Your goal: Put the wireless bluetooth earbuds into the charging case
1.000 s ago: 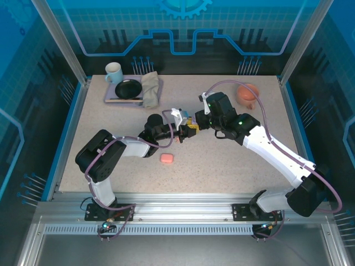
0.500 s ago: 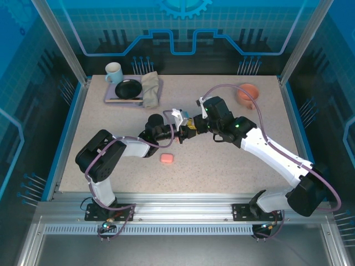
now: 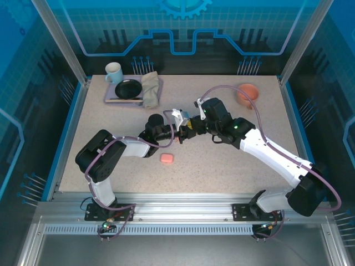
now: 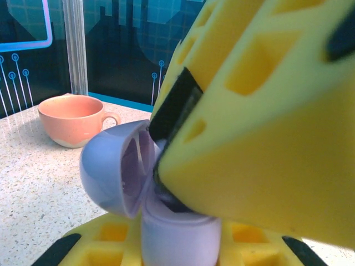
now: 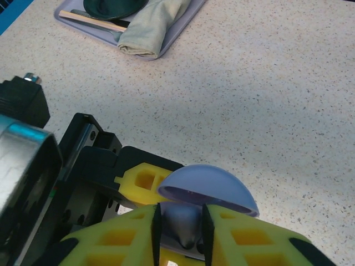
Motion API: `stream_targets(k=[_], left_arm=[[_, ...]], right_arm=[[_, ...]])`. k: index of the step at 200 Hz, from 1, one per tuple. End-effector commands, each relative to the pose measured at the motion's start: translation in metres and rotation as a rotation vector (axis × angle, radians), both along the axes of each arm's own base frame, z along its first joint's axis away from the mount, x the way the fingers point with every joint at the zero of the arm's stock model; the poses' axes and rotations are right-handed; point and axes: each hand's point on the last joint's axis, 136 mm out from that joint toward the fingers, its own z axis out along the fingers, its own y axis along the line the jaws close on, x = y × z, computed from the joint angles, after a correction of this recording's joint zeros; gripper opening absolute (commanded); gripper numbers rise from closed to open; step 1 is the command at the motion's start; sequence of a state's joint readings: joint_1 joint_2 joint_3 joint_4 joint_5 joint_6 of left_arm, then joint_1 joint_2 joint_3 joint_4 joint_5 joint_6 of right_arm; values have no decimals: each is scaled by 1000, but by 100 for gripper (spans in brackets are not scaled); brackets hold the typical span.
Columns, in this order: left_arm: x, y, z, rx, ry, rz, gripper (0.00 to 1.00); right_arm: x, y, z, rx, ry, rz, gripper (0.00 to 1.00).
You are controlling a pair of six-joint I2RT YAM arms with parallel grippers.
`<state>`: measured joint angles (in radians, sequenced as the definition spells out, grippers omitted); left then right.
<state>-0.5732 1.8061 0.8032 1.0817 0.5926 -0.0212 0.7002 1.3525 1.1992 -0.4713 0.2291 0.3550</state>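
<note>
Right gripper [image 5: 181,224] is crowding in closer on the open lilac charging case [image 4: 178,235] than a second ago. Its jaws are standing narrowly apart around a greyish earbud [image 5: 186,231], tip down at the case mouth; cannot tell if they are still pinching it. Left gripper [image 3: 178,131] is clamping the case, so seating looks imminent.

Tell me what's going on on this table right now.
The left gripper is shut on a lilac charging case with its lid open. The right gripper sits over the open case with a small greyish piece between its fingers, probably an earbud. A pink case lies closed beside them.
</note>
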Motion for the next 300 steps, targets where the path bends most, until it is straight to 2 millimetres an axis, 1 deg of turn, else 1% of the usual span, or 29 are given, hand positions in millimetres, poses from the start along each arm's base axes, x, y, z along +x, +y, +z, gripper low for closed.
stream_targets(k=[1,26,49,65,97,106,117,125,139,159,171,180,210,224,243,253,275,300], left_arm=[[-4,-4,35,-65,-99,-25,0],[-5,-3,35,-64,-101,-23,0],[-5,-3,35,-65,-104,-23,0],[-5,-3,35,-65,-104,-22,0],[-6,-2,34,-63,-102,-22,0],[-6,-2,33,-61,-101,-23,0],[-5,-2,33,-60,-100,-21,0],[-6,-3,33,-59,-100,-24,0],[-6,-3,33,-59,-103,-27,0],[-7,-3,32,-51,-102,-30,0],[-7,-3,33,-51,-105,-32,0],[-6,-4,33,-50,-105,-32,0],[-6,-5,34,-51,-103,-35,0],[-6,-5,33,-50,-102,-34,0],[-4,-5,32,-49,-98,-28,0],[-2,-5,32,-49,-92,-20,0],[4,-4,30,-51,-74,6,0],[11,-6,31,-63,-47,24,0]], right_arm=[[-4,9,11,19,1,21,33],[-1,10,20,52,2,14,37],[2,7,27,83,6,-10,41],[2,4,41,134,-7,-24,46],[-1,-11,81,263,-21,-51,50],[0,-18,86,289,-5,-68,51],[5,-26,87,307,22,-89,51],[9,-32,85,299,38,-113,51],[17,-39,75,266,93,-136,51],[33,-43,53,205,197,-154,51],[40,-41,41,173,250,-149,51],[48,-39,28,142,292,-146,50],[60,-35,-6,73,388,-138,49],[62,-31,-18,60,423,-128,47],[57,-25,-28,56,459,-101,45],[51,-23,-29,51,465,-89,44],[34,-23,-28,41,459,-70,42],[11,-27,-33,29,475,-66,41]])
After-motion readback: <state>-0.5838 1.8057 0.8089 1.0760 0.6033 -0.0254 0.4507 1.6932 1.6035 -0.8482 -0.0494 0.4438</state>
